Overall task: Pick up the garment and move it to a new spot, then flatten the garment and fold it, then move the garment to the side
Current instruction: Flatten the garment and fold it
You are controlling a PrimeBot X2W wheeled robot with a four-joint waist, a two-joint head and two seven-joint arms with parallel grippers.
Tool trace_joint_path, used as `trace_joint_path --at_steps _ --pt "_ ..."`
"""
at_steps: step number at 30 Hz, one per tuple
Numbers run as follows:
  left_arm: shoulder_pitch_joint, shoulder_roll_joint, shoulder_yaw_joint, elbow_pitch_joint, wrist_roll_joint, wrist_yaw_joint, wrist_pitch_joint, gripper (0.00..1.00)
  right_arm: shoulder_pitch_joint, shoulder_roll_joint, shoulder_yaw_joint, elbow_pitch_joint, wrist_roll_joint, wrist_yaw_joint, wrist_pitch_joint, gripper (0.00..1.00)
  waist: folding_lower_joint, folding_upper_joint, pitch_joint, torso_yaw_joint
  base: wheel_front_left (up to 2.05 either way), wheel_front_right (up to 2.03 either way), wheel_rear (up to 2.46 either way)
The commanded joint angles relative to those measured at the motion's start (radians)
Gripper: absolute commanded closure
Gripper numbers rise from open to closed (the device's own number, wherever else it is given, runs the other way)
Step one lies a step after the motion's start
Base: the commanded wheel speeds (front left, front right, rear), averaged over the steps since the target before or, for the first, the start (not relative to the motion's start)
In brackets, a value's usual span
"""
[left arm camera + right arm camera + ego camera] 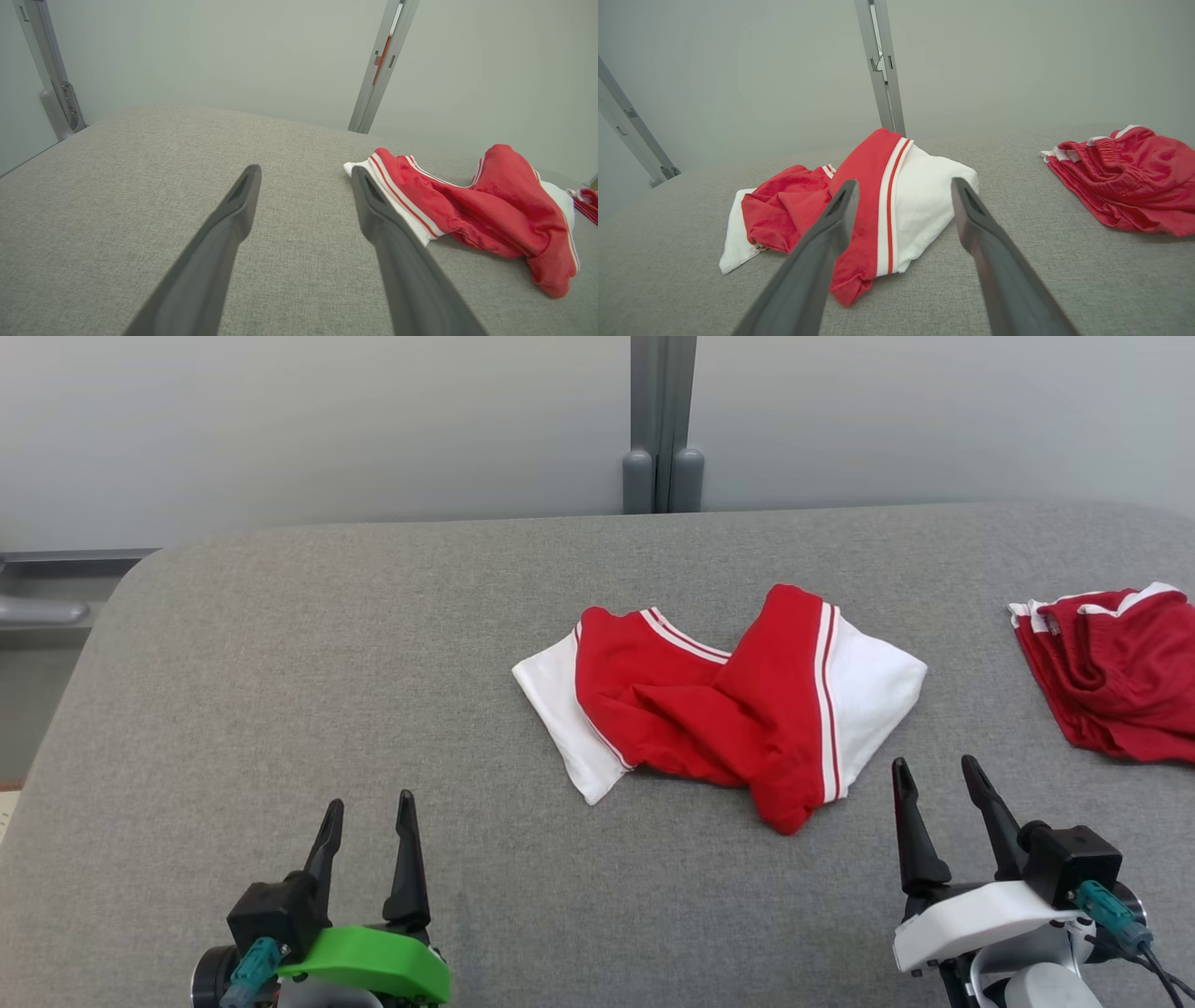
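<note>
We see the garment [747, 709], red with white panels and red-and-white striped trim, lying crumpled on the grey cloth-covered desk [280, 663]. It sits on the near side of the upright grey post [661, 420] that stands at the wall behind the desk, almost straight in front of that post and a little to its right. Its two red halves overlap in the middle, and a white panel sticks out at each end.

The left end effector [370, 800] hovers well forward of the post and off to its left, with its two dark fingers spread wide over bare desk. In the left wrist view the garment lies just past the tip of one finger, apart from it.

The right end effector [934, 761] hovers forward of the post and to its right, and its fingers are also spread wide. It is near the garment's white right-hand panel; the tips are clear of the desk.

A second red and white piece of clothing [1111, 672] lies bunched far to the right of the post, well apart from the garment.
</note>
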Motion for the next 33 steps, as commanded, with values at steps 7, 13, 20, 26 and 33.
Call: trace_joint_path --at_steps 7,13,20,26,33 --pt "-0.006 -0.001 0.007 0.003 0.015 -0.009 0.0 0.0 0.0 -0.003 -0.018 0.001 -0.017 -0.001 -0.005 0.0 0.0 0.0 0.011 0.011 0.0 0.0 0.0" --pt "-0.03 -0.001 -0.005 -0.002 0.014 -0.012 0.0 0.0 -0.097 -0.002 -0.092 0.027 -0.103 -0.001 0.018 0.0 0.0 0.0 0.047 0.033 0.0 0.0 0.0" --pt "-0.066 -0.001 -0.027 -0.008 0.006 -0.011 0.0 0.0 -0.268 -0.051 -0.115 0.141 -0.152 -0.001 0.111 0.0 0.0 0.0 0.115 0.085 0.0 0.0 0.0" --pt "-0.093 -0.001 -0.046 -0.01 -0.003 -0.007 0.0 0.0 -0.398 -0.105 -0.06 0.299 -0.103 -0.001 0.17 0.0 0.0 0.0 0.167 0.136 0.0 0.0 0.0" --pt "-0.111 -0.001 -0.061 -0.011 -0.011 0.001 0.0 0.0 -0.501 -0.145 0.017 0.445 0.036 -0.001 0.217 0.0 0.0 0.0 0.197 0.176 0.0 0.0 0.0"
